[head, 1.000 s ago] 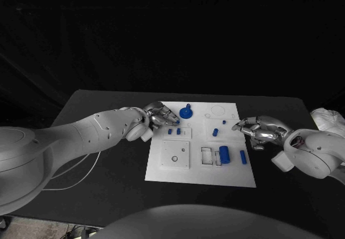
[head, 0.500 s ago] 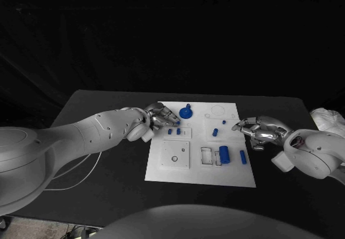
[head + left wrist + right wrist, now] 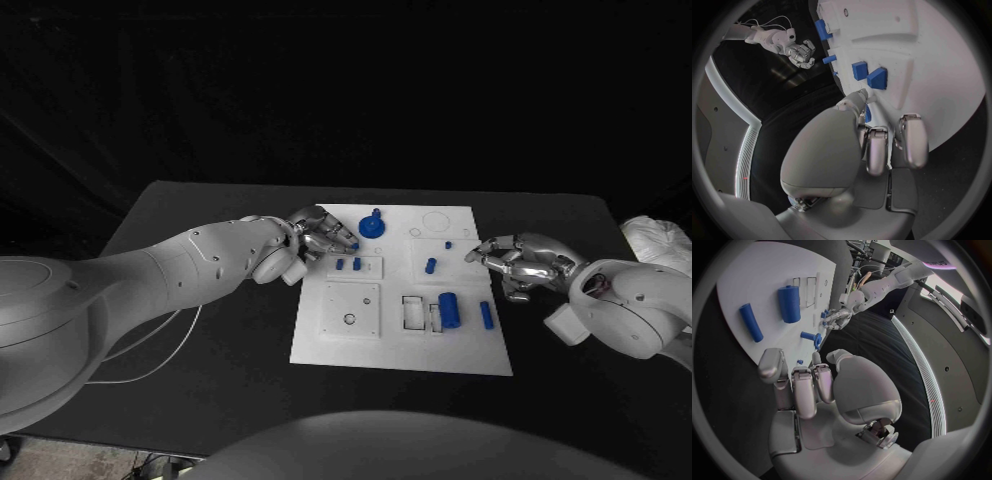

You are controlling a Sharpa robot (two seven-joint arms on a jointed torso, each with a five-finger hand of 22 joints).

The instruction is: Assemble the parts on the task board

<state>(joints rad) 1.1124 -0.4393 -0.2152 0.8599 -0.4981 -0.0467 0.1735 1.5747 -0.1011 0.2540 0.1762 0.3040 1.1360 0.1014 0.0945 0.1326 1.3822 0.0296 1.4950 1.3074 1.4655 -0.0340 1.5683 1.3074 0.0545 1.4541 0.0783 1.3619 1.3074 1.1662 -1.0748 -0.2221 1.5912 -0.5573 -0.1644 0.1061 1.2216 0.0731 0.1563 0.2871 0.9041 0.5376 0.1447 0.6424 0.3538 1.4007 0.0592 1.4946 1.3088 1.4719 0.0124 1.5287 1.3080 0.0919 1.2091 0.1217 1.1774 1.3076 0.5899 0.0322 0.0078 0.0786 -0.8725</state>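
- The board (image 3: 402, 340) lies flat in the middle of the black table (image 3: 188, 215), with the blue parts spread over it.
- From the head view, the left hand (image 3: 320, 234) sits over the board's far left corner, fingers bunched beside the round knob (image 3: 374, 227). Whether it pinches anything cannot be told from here.
- The left wrist view is closer: fingers (image 3: 911, 140) curled in toward the palm, the thumb tip reaching toward two small blue blocks (image 3: 869, 74) that stand on the board (image 3: 942, 75). A sliver of blue shows beside the thumb, but it is too hidden to say if it is held or merely behind it.
- In the head view those same two pegs (image 3: 348, 264) stand side by side just in front of the left hand, on a raised oblong plate.
- The right hand (image 3: 516, 262) hovers at the board's right edge, off the surface, fingers curled loosely; nothing is seen in it.
- The right wrist view confirms this: its fingers (image 3: 804, 385) are folded in with nothing between them, above dark table beside the board (image 3: 754, 280).
- That view also shows the large cylinder (image 3: 789, 303) and the slim bar (image 3: 751, 322) lying apart on the board, plus the left hand (image 3: 837, 317) far across.
- In the head view, the cylinder (image 3: 451, 310) lies beside a rectangular slot, the bar (image 3: 488, 315) just right of it, and a short peg (image 3: 431, 265) stands further back.
- No writing or label can be read anywhere.
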